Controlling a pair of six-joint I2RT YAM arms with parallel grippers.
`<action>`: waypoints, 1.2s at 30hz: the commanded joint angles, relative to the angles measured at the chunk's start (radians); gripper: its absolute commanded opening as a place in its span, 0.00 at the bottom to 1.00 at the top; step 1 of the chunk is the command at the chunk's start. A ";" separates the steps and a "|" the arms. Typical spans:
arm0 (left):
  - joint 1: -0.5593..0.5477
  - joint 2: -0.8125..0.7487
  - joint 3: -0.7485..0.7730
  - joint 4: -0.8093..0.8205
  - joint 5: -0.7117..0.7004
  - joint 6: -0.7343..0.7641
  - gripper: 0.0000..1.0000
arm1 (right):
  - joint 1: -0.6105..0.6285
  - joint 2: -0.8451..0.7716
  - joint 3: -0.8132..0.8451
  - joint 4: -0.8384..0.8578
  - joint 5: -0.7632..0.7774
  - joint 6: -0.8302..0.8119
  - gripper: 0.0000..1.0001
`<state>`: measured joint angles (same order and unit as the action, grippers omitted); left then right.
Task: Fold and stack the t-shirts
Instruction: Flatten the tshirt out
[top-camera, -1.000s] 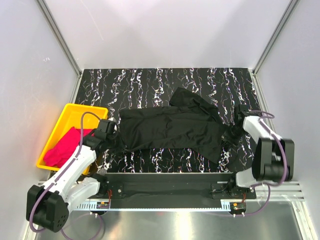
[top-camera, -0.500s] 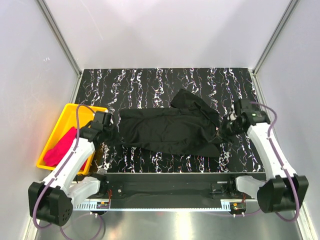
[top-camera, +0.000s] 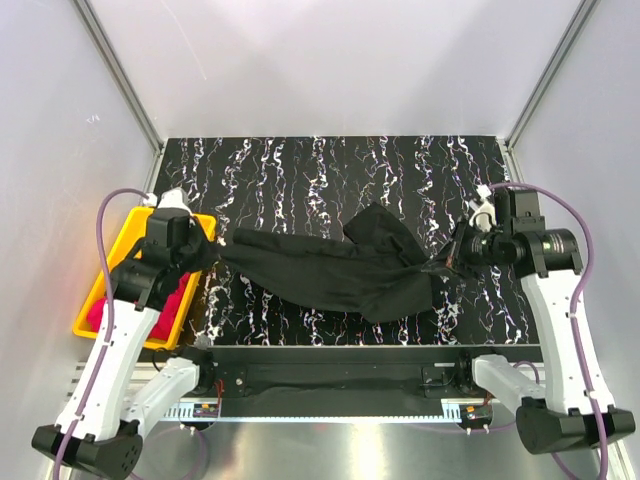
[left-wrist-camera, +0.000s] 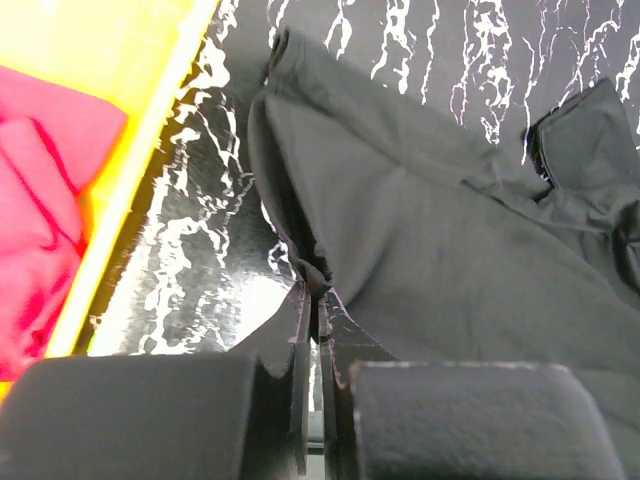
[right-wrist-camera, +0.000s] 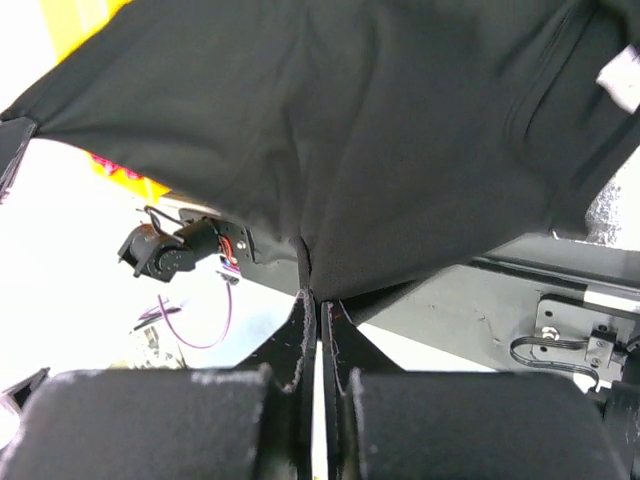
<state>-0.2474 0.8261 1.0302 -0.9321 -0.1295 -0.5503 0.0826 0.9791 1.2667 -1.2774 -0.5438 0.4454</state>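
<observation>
The black t-shirt (top-camera: 330, 270) hangs stretched between my two grippers above the marbled table, sagging in the middle. My left gripper (top-camera: 205, 250) is shut on its left edge; in the left wrist view (left-wrist-camera: 318, 290) the cloth (left-wrist-camera: 450, 230) is pinched between the jaws. My right gripper (top-camera: 455, 257) is shut on its right edge; in the right wrist view (right-wrist-camera: 318, 300) the shirt (right-wrist-camera: 330, 120) spreads above the jaws. The magenta-pink t-shirt (top-camera: 178, 298) lies crumpled in the yellow tray, also in the left wrist view (left-wrist-camera: 40, 200), mostly hidden under my left arm from above.
The yellow plastic tray (top-camera: 100, 290) sits at the table's left edge, its rim in the left wrist view (left-wrist-camera: 150, 150). White walls with metal posts enclose the black marbled table (top-camera: 300, 170). The arms' base rail (top-camera: 330, 365) runs along the near edge.
Both grippers have risen, lifting the black t-shirt off the table. The left arm now reaches over the tray.
</observation>
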 joint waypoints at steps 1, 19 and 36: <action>0.003 0.036 0.071 0.039 -0.047 0.081 0.00 | 0.002 0.068 0.069 0.053 0.030 0.016 0.00; 0.000 0.038 0.053 -0.057 -0.010 0.086 0.00 | 0.002 0.032 -0.094 -0.112 -0.137 0.003 0.00; 0.017 0.697 0.222 0.079 -0.061 0.124 0.00 | -0.004 0.827 0.111 0.289 0.189 -0.059 0.00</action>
<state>-0.2337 1.4582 1.2037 -0.9470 -0.2123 -0.4690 0.0803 1.7393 1.3231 -1.0477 -0.4099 0.4385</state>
